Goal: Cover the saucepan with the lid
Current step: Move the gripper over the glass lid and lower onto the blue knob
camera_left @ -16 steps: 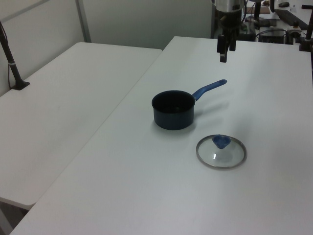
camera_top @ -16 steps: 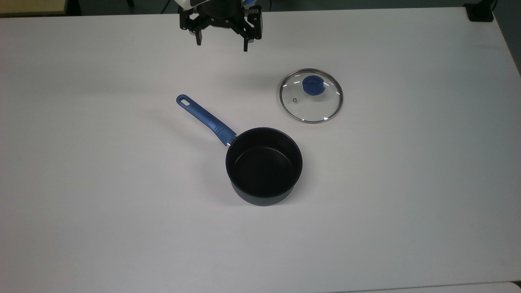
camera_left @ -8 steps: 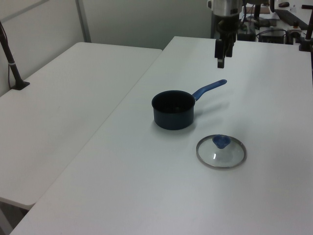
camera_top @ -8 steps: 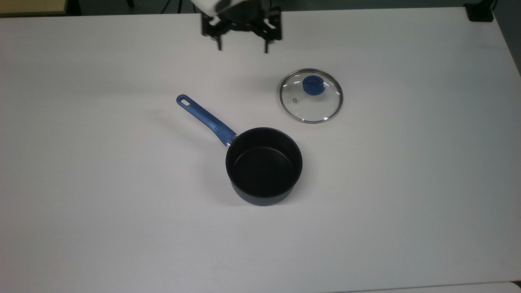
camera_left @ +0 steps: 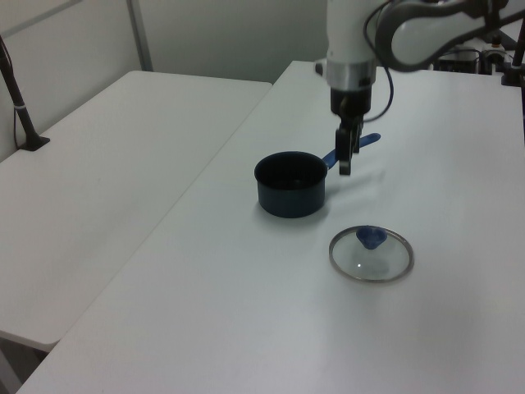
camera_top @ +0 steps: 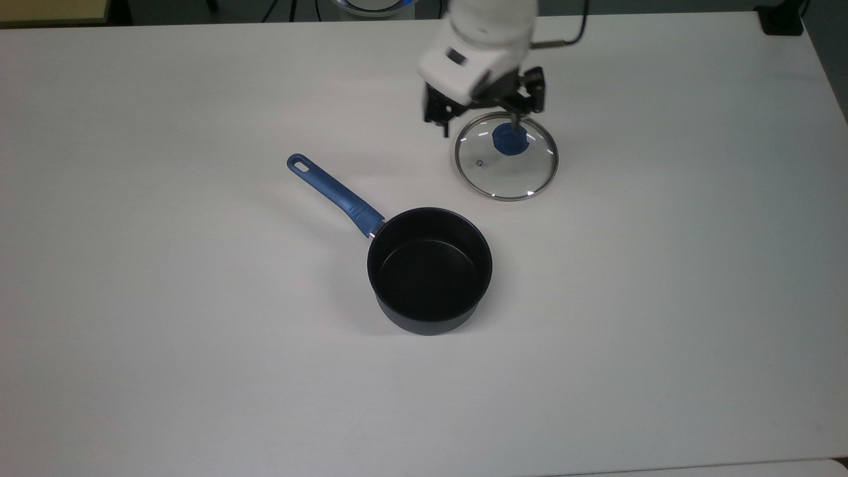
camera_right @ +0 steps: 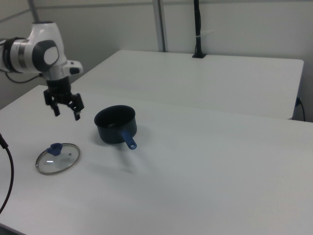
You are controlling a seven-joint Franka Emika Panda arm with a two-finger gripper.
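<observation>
The lid (camera_top: 510,173), clear glass with a steel rim and a blue knob (camera_top: 509,140), lies flat on the white table (camera_top: 165,298) at the top view's upper right. The saucepan (camera_top: 429,268) stands upright and empty near the middle, its blue handle (camera_top: 334,194) pointing to the top view's upper left. My gripper (camera_top: 478,126) hangs open in the air over the lid's far-left edge, holding nothing. In the right view the gripper (camera_right: 66,113) is well above the lid (camera_right: 57,159) and left of the saucepan (camera_right: 115,124). The left view shows the gripper (camera_left: 344,161) above the lid (camera_left: 371,256), beside the saucepan (camera_left: 290,182).
A second white table (camera_left: 107,164) adjoins on the left view's left, with a black clamped post (camera_left: 20,107) on it. A black cable (camera_right: 7,171) hangs at the right view's left edge. Lid and saucepan are only a small gap apart.
The arm has swung from the table's back edge toward the lid and come lower. The gripper stays open. Lid and saucepan have not moved.
</observation>
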